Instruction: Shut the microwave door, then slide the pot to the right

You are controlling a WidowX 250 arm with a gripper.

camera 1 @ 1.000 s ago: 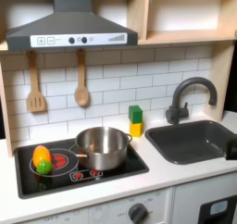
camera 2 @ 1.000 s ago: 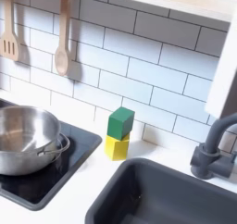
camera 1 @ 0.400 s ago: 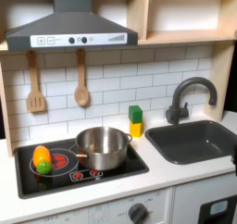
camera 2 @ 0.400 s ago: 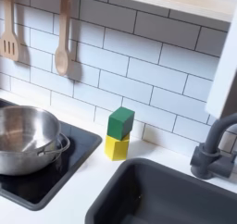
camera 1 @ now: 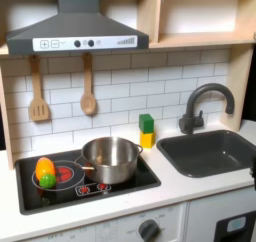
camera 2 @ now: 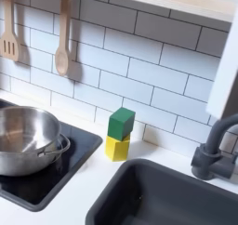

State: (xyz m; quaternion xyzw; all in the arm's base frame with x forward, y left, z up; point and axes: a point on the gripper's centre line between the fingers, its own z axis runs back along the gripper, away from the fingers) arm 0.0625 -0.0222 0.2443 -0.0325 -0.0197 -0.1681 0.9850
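The pot (camera 1: 110,158) is shiny steel, wide and shallow, and stands on the right burner of the black cooktop (camera 1: 140,177). In the second exterior view the pot (camera 2: 23,140) is at the left edge, with its short handle (camera 2: 56,148) pointing to the right. A white panel (camera 2: 224,71) slants down the second exterior view's right edge. I cannot tell whether it is the microwave door.
A yellow, green and orange toy (camera 1: 45,171) lies on the left burner. A green block on a yellow block (camera 1: 147,131) stands by the tiled wall between the cooktop and the dark sink (camera 1: 230,164). A faucet (camera 1: 200,106) rises behind the sink. A wooden spatula (camera 1: 38,91) and spoon (camera 1: 88,86) hang above.
The pot and the blocks have not moved. A dark shape at the first exterior view's right edge looks a little smaller now.
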